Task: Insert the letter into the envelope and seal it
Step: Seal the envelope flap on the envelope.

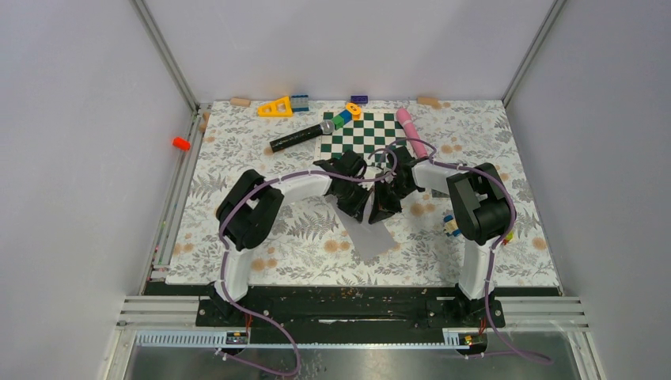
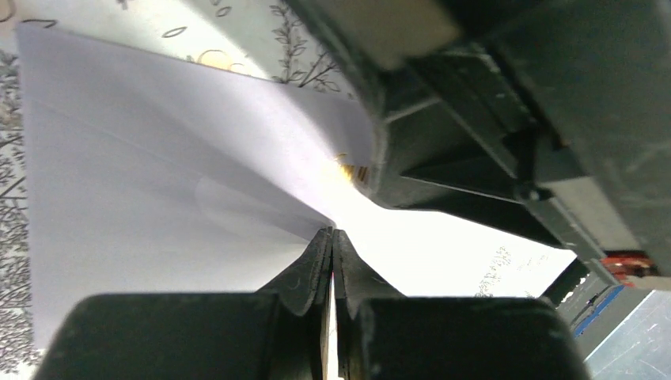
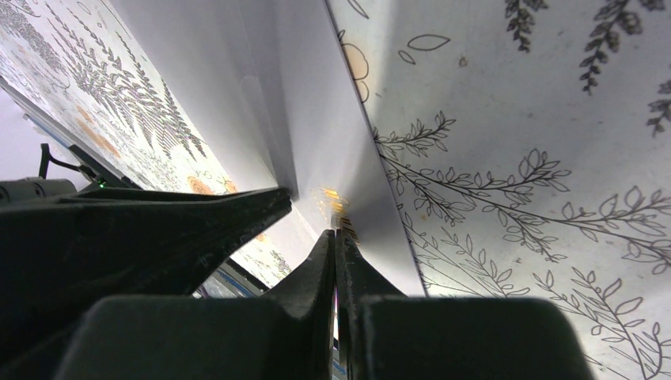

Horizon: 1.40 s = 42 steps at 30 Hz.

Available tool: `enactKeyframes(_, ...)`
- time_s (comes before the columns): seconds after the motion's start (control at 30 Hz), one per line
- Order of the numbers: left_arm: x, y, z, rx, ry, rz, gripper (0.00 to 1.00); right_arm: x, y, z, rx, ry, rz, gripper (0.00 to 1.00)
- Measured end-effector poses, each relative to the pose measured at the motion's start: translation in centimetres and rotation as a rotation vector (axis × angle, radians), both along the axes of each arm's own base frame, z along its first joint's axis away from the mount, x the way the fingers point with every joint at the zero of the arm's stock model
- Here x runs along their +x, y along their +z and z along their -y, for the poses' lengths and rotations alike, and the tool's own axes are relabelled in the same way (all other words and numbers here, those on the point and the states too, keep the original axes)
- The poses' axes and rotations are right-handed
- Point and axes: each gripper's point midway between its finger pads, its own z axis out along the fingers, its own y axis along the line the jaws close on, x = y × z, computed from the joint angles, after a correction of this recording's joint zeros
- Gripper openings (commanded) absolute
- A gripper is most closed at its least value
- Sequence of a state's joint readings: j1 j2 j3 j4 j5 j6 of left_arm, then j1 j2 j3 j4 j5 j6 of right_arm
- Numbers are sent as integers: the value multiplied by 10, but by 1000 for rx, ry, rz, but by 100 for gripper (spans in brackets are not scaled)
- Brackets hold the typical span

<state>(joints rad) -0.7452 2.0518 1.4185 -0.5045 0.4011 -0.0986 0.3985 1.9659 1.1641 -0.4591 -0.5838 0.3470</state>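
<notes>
Pale grey paper envelope (image 1: pixel 373 237), creased (near end lying flat), angled diagonally

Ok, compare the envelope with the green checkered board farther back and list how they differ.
The envelope is plain pale grey; the checkered board has green and white squares. The envelope is pinched by the left gripper and right gripper, both shut, its end lifted; the checkered board lies flat, ungripped. The envelope sits nearer the arm bases than the checkered board. Both are thin sheets on the floral table.
</notes>
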Motion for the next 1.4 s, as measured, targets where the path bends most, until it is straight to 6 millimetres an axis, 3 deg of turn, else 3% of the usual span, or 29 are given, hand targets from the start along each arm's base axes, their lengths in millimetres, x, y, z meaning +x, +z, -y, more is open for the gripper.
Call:
enactKeyframes(0.63,18,1,-3,-22,60,-45,0,0,0,0,0,0,0,0)
enactKeyframes(1.03,35,2,6,-36,124,-59,0,0,0,0,0,2,-1,0)
enactKeyframes(1.4,45,4,5,-154,159,-110,0,0,0,0,-1,1,-1,0)
